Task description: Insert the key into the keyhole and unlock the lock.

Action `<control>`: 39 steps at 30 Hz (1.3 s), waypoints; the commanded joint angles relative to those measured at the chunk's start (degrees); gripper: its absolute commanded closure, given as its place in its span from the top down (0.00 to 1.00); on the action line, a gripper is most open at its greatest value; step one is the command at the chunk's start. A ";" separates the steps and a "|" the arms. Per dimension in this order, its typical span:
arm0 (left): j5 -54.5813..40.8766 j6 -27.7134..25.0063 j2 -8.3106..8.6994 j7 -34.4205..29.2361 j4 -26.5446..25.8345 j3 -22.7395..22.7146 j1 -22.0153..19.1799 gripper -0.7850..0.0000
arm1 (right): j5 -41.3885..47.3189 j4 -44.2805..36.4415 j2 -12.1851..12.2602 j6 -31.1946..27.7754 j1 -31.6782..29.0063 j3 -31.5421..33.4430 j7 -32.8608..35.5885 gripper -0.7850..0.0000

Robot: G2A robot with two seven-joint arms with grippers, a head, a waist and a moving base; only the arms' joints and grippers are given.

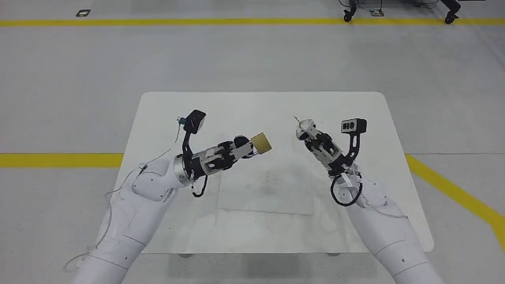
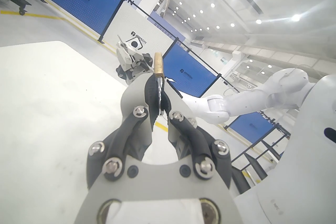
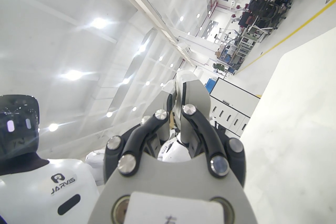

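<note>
Left end effector (image 1: 249, 147): clamped on brass lock (image 1: 263, 143), held in the air above white surface (image 1: 260, 229). Right end effector (image 1: 304, 131): closed, thin key (image 1: 297, 119) at its tip, near lock, not touching. Room: grey floor (image 1: 95, 71), yellow lines (image 1: 237, 22).

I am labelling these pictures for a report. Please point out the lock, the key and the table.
lock (image 2: 158, 66), left wrist view, on its brass body.
key (image 2: 121, 41), left wrist view, on its thin free end.
table (image 1: 237, 110), top view, on a bare part of its top.
</note>
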 commanded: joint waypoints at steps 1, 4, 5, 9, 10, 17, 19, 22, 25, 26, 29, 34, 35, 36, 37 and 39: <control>5.68 0.00 -0.04 3.59 -1.78 -0.83 0.95 0.00 | 0.90 -0.22 -0.37 1.25 0.15 -0.63 -0.14 0.00; 12.31 0.00 -0.09 6.94 -3.00 -1.02 1.98 0.00 | 1.93 -0.30 -0.63 2.06 0.18 -0.85 1.26 0.00; 14.20 0.00 -0.09 7.92 -3.04 -1.07 2.09 0.00 | 2.49 -0.31 -0.70 2.17 0.15 -0.81 1.90 0.00; 20.47 0.00 -0.02 11.98 -2.96 -1.53 2.23 0.00 | 5.56 -0.56 -0.85 2.85 -0.23 -0.14 4.61 0.00; 21.42 0.00 0.01 13.09 -2.99 -1.62 2.35 0.00 | 5.97 -0.55 -0.86 2.91 -0.31 0.14 5.09 0.00; 23.93 0.00 -0.07 18.63 -2.22 -0.61 2.94 0.00 | 4.93 0.07 -1.22 3.90 -0.67 0.45 4.95 0.00; 18.55 0.31 -0.45 18.77 -0.37 1.46 2.99 0.00 | 4.51 -0.09 -1.44 3.05 -0.68 0.28 5.00 0.00; 3.05 5.99 -1.09 12.50 2.99 5.88 1.35 0.00 | 5.46 -0.86 -1.78 -0.42 -0.91 0.81 4.53 0.00; -12.41 13.44 -1.46 3.44 5.67 7.90 -0.52 0.00 | 5.56 -1.48 -1.85 -3.02 -1.11 1.88 4.65 0.00; -16.21 15.17 -1.52 0.59 6.44 8.09 -1.11 0.00 | 5.39 -1.69 -1.84 -3.59 -1.25 2.20 4.89 0.00; -25.51 19.40 -1.71 -7.26 8.22 8.33 -2.45 0.00 | 4.44 -2.66 -1.73 -4.56 -1.65 2.82 7.07 0.00; -32.88 22.48 -1.95 -15.65 11.66 7.98 -4.41 0.00 | 1.49 -3.34 -1.53 -3.85 -2.06 2.76 11.12 0.00; -33.55 22.63 -2.06 -16.33 12.06 8.04 -4.62 0.00 | 0.94 -3.43 -1.54 -3.66 -2.11 2.65 11.53 0.00; -34.07 22.63 -2.16 -16.89 12.44 8.08 -4.79 0.00 | 0.84 -3.63 -1.57 -3.48 -2.18 2.53 11.84 0.00; -34.24 22.69 -2.25 -17.34 12.86 8.18 -5.00 0.00 | 0.74 -3.84 -1.60 -3.38 -2.26 2.42 12.25 0.00; -35.14 22.93 -2.48 -18.25 13.39 8.39 -5.28 0.00 | 0.55 -4.00 -1.64 -3.25 -2.35 2.38 12.71 0.00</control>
